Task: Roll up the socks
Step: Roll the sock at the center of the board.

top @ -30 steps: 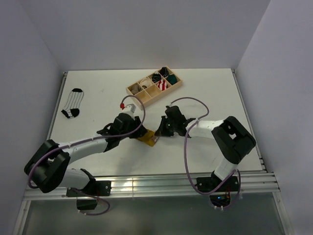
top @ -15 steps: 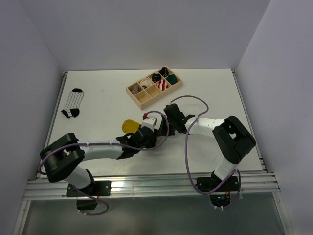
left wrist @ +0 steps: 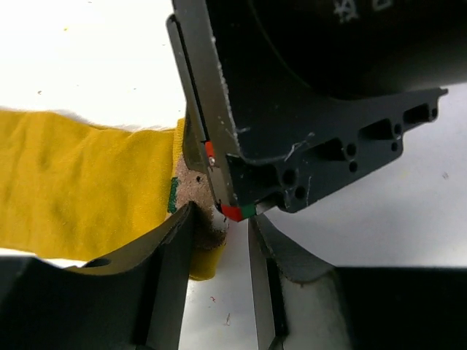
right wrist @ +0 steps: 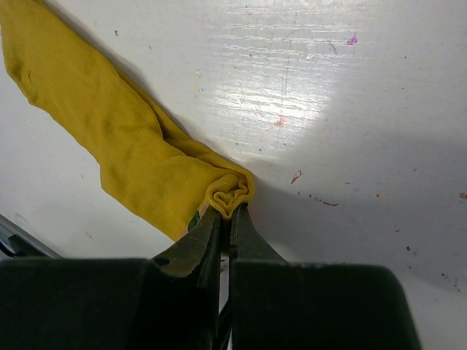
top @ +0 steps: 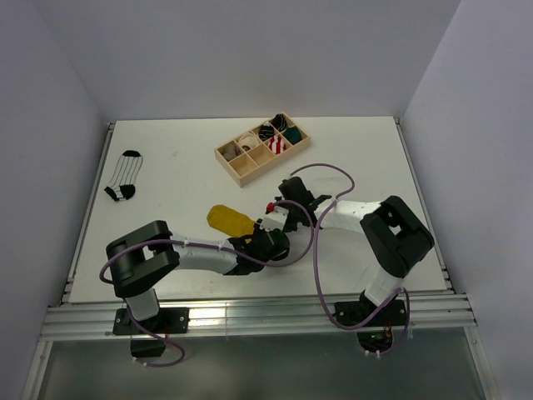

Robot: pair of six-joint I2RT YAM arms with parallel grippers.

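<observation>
The mustard-yellow sock (top: 226, 219) lies flat in the middle of the table, stretching left from both grippers. My right gripper (right wrist: 230, 211) is shut on its bunched, folded end (right wrist: 232, 191). My left gripper (left wrist: 219, 222) faces the right gripper (left wrist: 292, 109) at that same end. It is open, with the sock's edge against its left finger (left wrist: 171, 270) and the right gripper's taped tip in the gap. In the top view the left gripper (top: 265, 240) and right gripper (top: 281, 218) nearly touch. The white sock with black stripes (top: 125, 175) lies far left, apart from both arms.
A wooden divided tray (top: 236, 163) with rolled bundles stands at the back centre. Purple cables loop over the right arm (top: 366, 218). The left arm (top: 191, 252) stretches low across the near side of the table.
The left arm has swung right along the near side, bringing its gripper up to the right gripper. The yellow sock now lies stretched out to the left. The right gripper has kept its hold.
</observation>
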